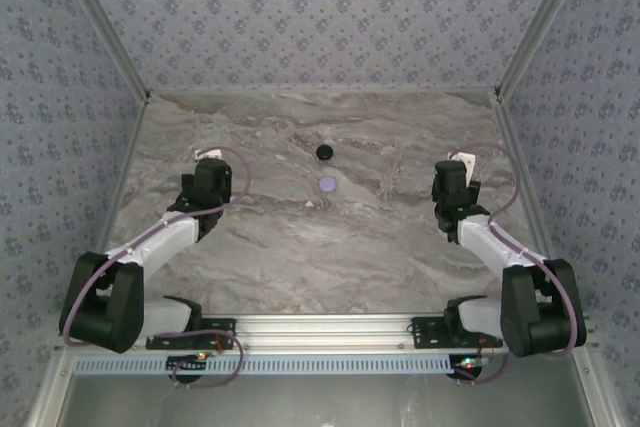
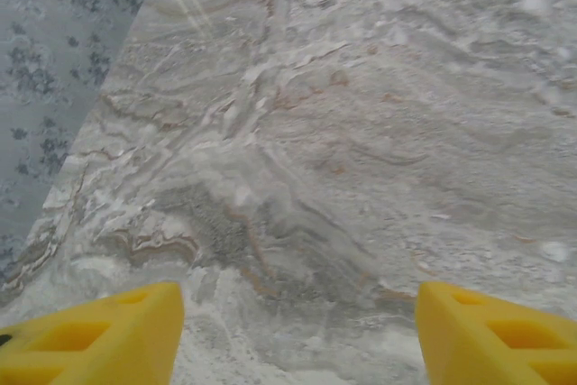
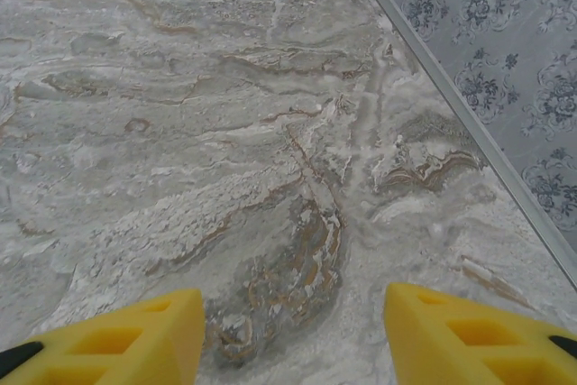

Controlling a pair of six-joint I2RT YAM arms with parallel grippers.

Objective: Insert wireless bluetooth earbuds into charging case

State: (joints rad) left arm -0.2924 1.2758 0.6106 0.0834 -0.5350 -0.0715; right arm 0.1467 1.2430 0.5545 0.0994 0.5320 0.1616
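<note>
Charging case [image 1: 324,152] sits centred on the tabletop [image 1: 300,257] toward the far edge, with the lavender disc [image 1: 328,184] just nearer; earbuds too small to make out. Left gripper [image 2: 297,317] and right gripper [image 3: 293,313] are both spread and empty over bare marble near the side edges. Probably a neutral stance, with open room inward to the case.

**Top external:** fixed camera high above and behind the arm bases, looking down and forward across the whole marbled surface [image 1: 300,247] to the patterned back wall [image 1: 320,17]. The left arm [image 1: 165,237] is at left and the right arm [image 1: 490,242] at right.

**Left wrist:** camera set low and close over the surface, facing forward past the yellow left fingers [image 2: 99,340], with the left side wall [image 2: 45,60] at the frame's edge.

**Right wrist:** equally close, looking past the yellow right fingers [image 3: 117,340] toward the right side wall [image 3: 505,60].

Each wrist view shares with the overhead view a patch of surface beside its wall.
</note>
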